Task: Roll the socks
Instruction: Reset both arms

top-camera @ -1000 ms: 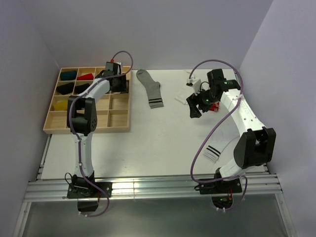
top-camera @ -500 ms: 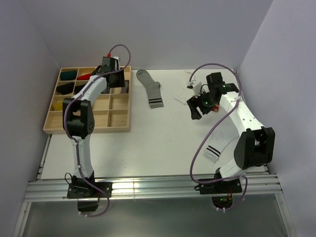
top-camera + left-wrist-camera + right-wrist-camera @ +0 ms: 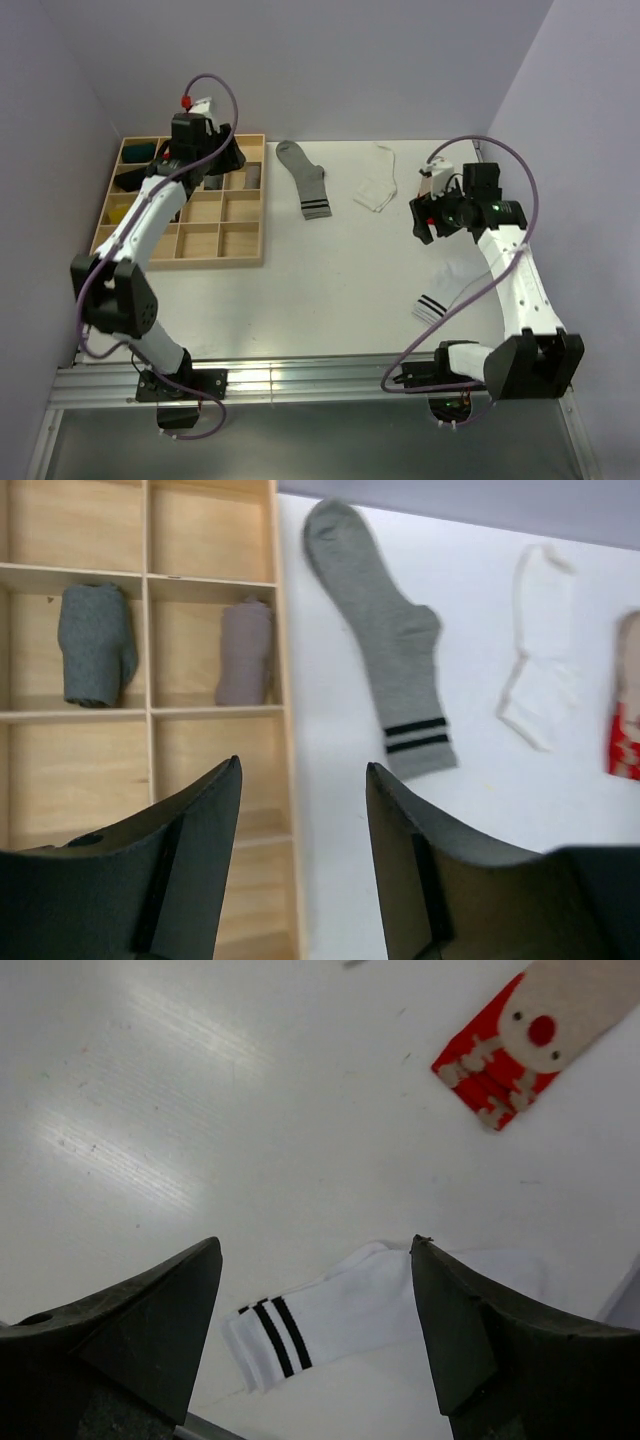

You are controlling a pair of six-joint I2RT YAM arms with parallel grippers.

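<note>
Table (image 3: 300, 300), tray (image 3: 180, 262) at left with rolled socks (image 3: 97, 645) in its cells; lying flat: grey sock (image 3: 390, 650) just beside the tray, striped sock (image 3: 340, 1310) at right, white sock (image 3: 378, 185) and red sock (image 3: 530, 1040) farther back. Left gripper (image 3: 303, 770) over the tray's edge, jaws apart, empty; right gripper (image 3: 315, 1243) spread wide, empty, above the striped sock. Likely next: striped sock. Land on the cuff, pinch both layers, roll tight toward the toe, keeping it straight.

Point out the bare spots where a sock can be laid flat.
Widest bare patch: table centre, bordered by the wooden tray, the grey sock behind and the black-striped white sock. Crowded: back right, around the plain white sock, red-patterned sock and right gripper.
</note>
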